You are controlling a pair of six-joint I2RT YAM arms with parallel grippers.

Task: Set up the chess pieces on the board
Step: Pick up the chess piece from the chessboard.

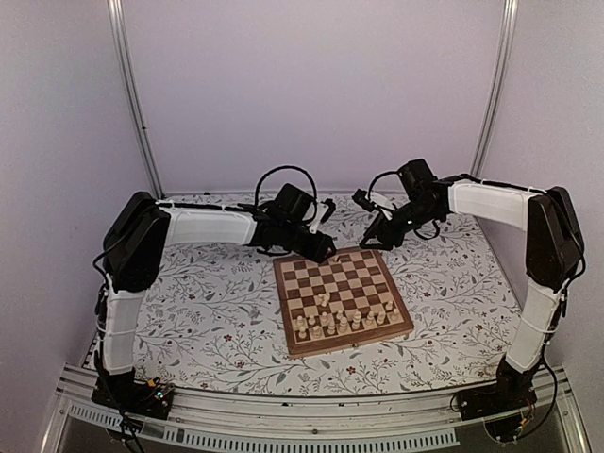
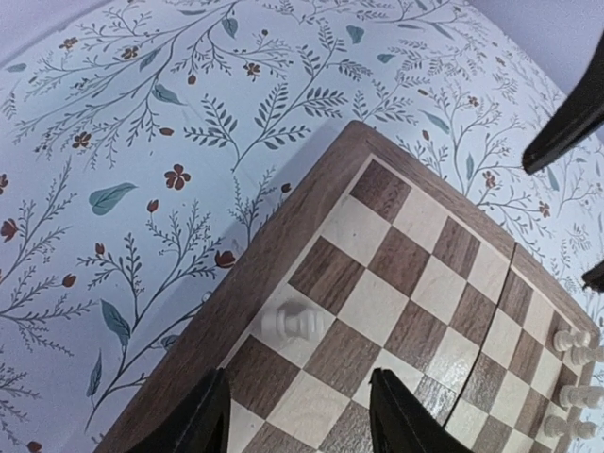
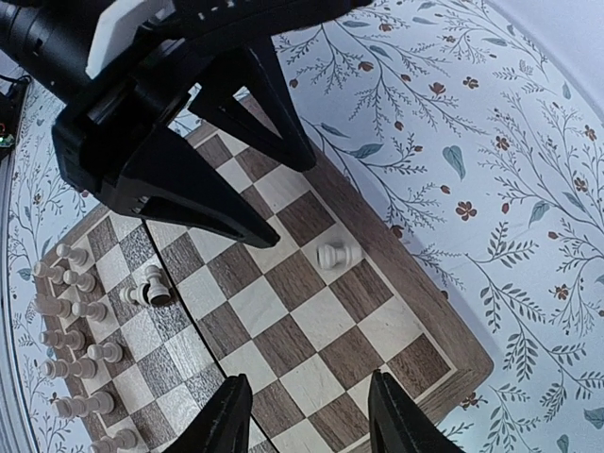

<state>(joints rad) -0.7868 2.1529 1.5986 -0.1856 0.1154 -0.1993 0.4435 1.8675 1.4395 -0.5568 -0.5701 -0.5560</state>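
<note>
The board [image 1: 342,300] lies in the middle of the floral tabletop. Most chess pieces [image 1: 344,319] stand crowded on its near rows. One pale piece [image 2: 293,322] lies on its side on a light square by the board's far edge, and it also shows in the right wrist view [image 3: 337,256]. My left gripper [image 2: 300,425] hovers just behind that piece, open, with nothing between its fingers [image 2: 203,420]. In the top view it [image 1: 321,247] sits over the middle of the far edge. My right gripper [image 3: 311,415] is open and empty over the far right corner [image 1: 373,236].
Two pieces [image 3: 151,288] lie tipped near the board's middle. The left gripper [image 3: 288,198] fills the upper left of the right wrist view, close to the fallen piece. A right finger [image 2: 566,123] shows at the right edge of the left wrist view. Floral tabletop [image 1: 208,302] surrounds the board.
</note>
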